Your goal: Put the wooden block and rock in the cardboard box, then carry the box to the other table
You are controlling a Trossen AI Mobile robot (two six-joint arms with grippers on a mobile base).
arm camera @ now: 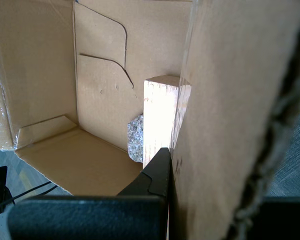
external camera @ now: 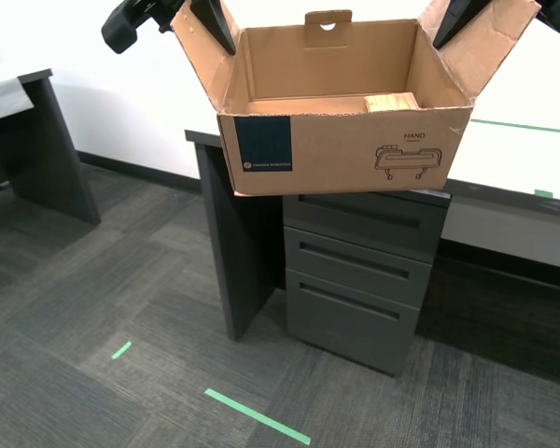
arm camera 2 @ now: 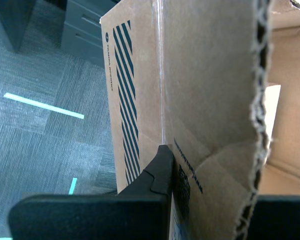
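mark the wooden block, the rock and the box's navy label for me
wooden block (arm camera: 160, 120), first wrist view: its pale grained face, inside the box.
rock (arm camera: 136, 139), first wrist view: speckled surface showing beside the block.
navy label (external camera: 261, 143), exterior view: middle of the dark square on the cardboard box (external camera: 355, 154) front.

"HAND" printed on cardboard box (external camera: 345, 149) front.

Exterior view frontal on the cardboard box (external camera: 345, 149); wrist views close along its flaps.
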